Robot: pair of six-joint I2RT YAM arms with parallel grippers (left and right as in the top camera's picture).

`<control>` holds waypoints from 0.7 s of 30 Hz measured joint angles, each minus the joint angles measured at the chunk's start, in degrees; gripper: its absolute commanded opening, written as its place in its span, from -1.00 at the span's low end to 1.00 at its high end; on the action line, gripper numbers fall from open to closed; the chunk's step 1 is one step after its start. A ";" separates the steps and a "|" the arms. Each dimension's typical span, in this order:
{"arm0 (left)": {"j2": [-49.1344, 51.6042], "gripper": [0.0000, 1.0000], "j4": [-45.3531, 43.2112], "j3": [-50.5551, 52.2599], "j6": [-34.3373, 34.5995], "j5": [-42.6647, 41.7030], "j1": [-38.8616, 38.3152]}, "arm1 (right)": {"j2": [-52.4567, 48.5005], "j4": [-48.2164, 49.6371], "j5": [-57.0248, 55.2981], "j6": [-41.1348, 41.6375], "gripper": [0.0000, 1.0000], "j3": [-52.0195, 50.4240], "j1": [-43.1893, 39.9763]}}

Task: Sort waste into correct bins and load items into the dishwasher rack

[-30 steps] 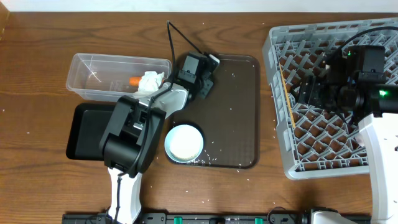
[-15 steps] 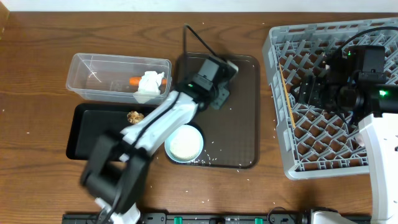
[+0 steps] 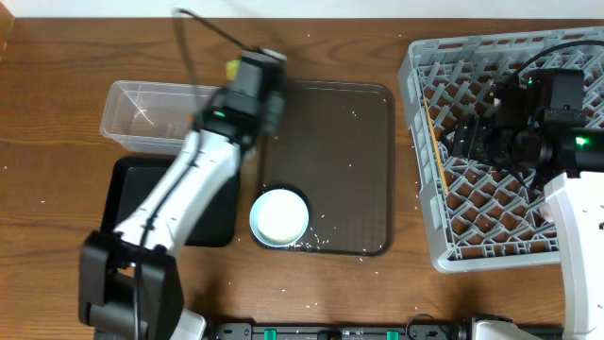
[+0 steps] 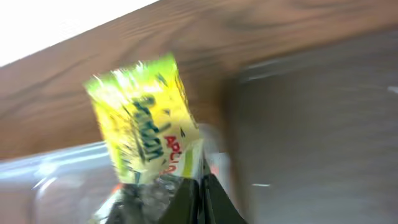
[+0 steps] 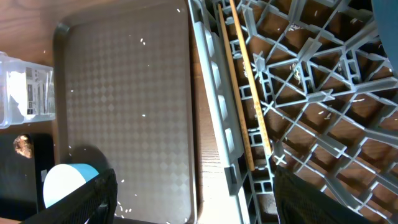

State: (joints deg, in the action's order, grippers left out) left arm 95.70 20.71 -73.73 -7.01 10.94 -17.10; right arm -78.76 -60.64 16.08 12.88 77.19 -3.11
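My left gripper [image 3: 238,74] is shut on a yellow-green wrapper [image 4: 143,118] and holds it over the far right corner of the clear tub [image 3: 142,113]; the wrapper also shows in the overhead view [image 3: 229,68]. The left wrist view is blurred. My left arm hides most of the black tray [image 3: 127,203]. The brown food lump [image 5: 23,144] lies on that tray. The pale-blue bowl [image 3: 279,215] stands on the brown serving tray [image 3: 368,170] among rice grains [image 3: 321,241]. My right gripper [image 5: 211,199] is open and empty over the grey rack [image 3: 566,57]. Chopsticks [image 5: 245,93] lie along the rack's left edge.
The rack fills the right side of the table. The serving tray lies between the tub and the rack. A black cable [image 3: 212,28] arches over the back of the table from my left wrist. The plate and cups are out of view.
My left arm has swung left and back from the serving tray to the tub's far right corner. It now covers the tub's right end. The right arm has not moved.
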 measured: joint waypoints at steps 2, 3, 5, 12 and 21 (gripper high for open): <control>0.61 -0.88 0.07 0.00 1.36 -0.72 4.09 | 0.00 0.02 -0.02 -0.02 0.47 0.00 0.00; 1.03 -0.87 0.17 0.00 2.25 -1.79 5.97 | 0.00 0.02 0.00 0.00 0.47 0.00 0.02; 1.75 -0.87 1.11 0.00 3.45 -4.76 8.85 | 0.00 0.02 0.00 -0.02 0.47 0.00 0.00; 2.27 -0.07 6.19 0.02 6.84 -10.82 10.51 | 0.00 -0.33 0.00 -0.02 0.48 0.00 0.02; -7.63 -0.07 23.10 0.11 7.72 -12.52 10.47 | 0.00 -1.40 0.00 -0.02 0.53 0.00 0.02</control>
State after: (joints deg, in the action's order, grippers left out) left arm 88.07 43.81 -73.63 0.71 -1.58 -6.63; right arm -78.76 -62.04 16.08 12.86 77.19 -3.09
